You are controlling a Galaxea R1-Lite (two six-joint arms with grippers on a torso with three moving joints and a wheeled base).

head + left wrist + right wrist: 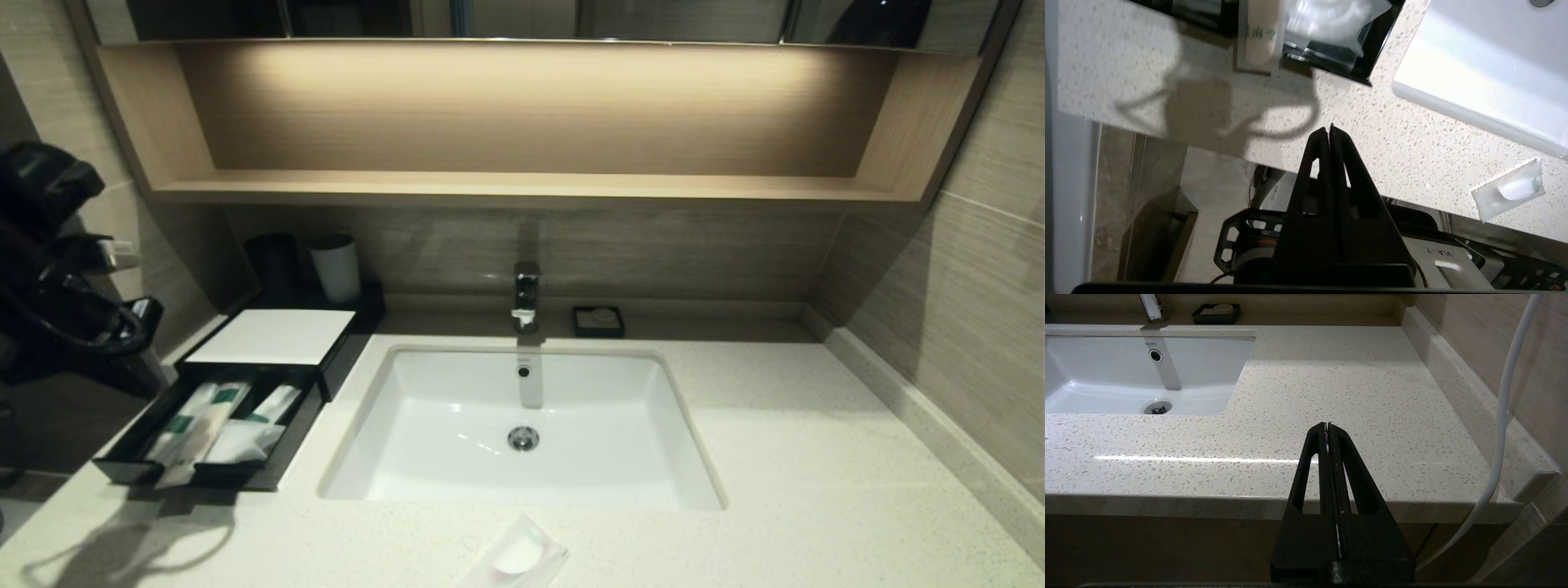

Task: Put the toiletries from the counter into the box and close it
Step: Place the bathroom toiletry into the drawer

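The black box with a flat white top (pixel 269 335) stands on the counter (pixel 775 457) left of the sink. Its drawer tray (pixel 131 469) is pulled out toward me and holds long whitish packets with green ends (pixel 196 416). One packet (pixel 1259 36) sticks out over the tray's front wall. I cannot single out a sleeve with a dark end. The small square sachet with a white disc (pixel 518 559) lies on the counter before the sink, also in the left wrist view (pixel 1511 190). My left gripper (pixel 1329 127) is shut and empty above the counter's front edge, apart from tray and sachet. My right gripper (pixel 1327 424) is shut and empty over the counter's right front.
The white sink basin (pixel 522 482) with its tap (pixel 526 294) is set in the middle. A small black square dish (pixel 598 321) sits behind it. A black cup (pixel 273 265) and a white cup (pixel 336 268) stand behind the box. A white cable (pixel 1502 416) hangs by the right wall.
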